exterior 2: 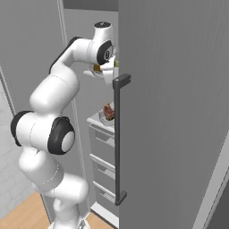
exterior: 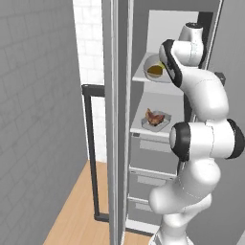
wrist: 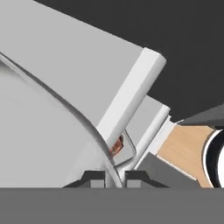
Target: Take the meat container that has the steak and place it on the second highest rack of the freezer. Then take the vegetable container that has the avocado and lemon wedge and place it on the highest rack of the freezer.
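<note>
Inside the open freezer [exterior: 158, 201], the steak [exterior: 154, 116] container already sits on the second highest rack [exterior: 143, 130]. The hand [wrist: 114, 176] is clenched on the vegetable bowl's rim [wrist: 65, 105], over the highest rack [exterior: 139, 76]. Judged next: set it flat, release, withdraw.

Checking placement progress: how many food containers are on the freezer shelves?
2: a round bowl on the upper shelf, and a tray with steak on the lower shelf. The arm may hide others.
</note>
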Robot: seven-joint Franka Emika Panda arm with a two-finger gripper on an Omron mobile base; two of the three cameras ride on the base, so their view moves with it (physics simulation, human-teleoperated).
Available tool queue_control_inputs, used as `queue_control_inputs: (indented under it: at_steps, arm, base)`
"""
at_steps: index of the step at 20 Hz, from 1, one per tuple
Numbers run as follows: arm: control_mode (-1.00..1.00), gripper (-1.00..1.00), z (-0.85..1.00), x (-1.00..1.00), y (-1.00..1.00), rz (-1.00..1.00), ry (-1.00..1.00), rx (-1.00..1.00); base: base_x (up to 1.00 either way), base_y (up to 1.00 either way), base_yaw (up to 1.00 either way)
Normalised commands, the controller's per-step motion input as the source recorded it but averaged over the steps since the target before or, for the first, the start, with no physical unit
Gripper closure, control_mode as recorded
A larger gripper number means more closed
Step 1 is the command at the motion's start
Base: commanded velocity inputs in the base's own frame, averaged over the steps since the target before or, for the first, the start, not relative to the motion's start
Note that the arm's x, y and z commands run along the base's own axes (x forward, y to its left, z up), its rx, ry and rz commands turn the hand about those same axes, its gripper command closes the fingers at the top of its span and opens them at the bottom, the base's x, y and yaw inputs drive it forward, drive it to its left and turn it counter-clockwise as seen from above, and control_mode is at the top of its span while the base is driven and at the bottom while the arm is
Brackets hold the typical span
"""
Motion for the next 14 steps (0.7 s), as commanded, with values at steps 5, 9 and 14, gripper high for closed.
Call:
queue_control_inputs:
  at_steps: [5,9,14]
  arm:
    - [-1.0,1.0,-0.25,0.58,0.0,0.0,-0.15,0.0]
    - [-1.0,1.0,-0.13,0.44,-0.02,0.0,-0.08,0.0]
    - [-1.0,1.0,0.0,-0.02,0.0,-0.09,-0.11,0.03]
  base:
    - [0.0,0.0,0.0]
    - [0.0,0.0,0.0]
    - [0.0,0.0,0.0]
